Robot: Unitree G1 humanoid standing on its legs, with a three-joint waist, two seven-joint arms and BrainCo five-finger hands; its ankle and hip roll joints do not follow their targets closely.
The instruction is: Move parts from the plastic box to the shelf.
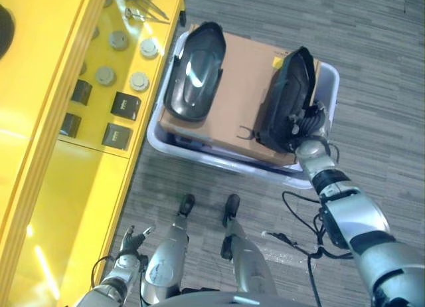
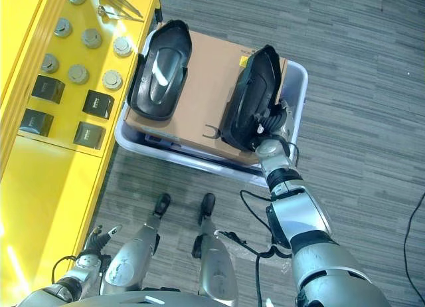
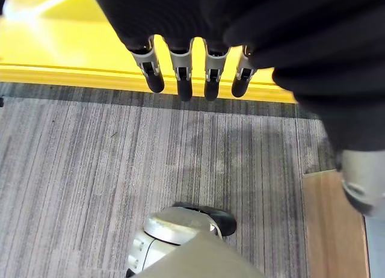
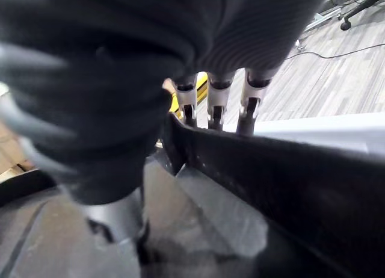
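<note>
Two black parts were seen on cardboard over the plastic box (image 1: 330, 88) | right hand (image 2: 271, 123) curled over the near end of the right part (image 1: 289, 101), long axis running away from it | shelf (image 1: 63, 207) well left | left hand (image 3: 192, 73) loosely straight, idle

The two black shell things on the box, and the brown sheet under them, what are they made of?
The left black part looks like moulded plastic: smooth, curved, with a bright glossy highlight. The right black part, which the right robot hand is closing on at its edge, looks like the same dark plastic, though duller. The brown sheet seems to be cardboard: flat, matte, tan. It lies across the pale plastic box.
</note>
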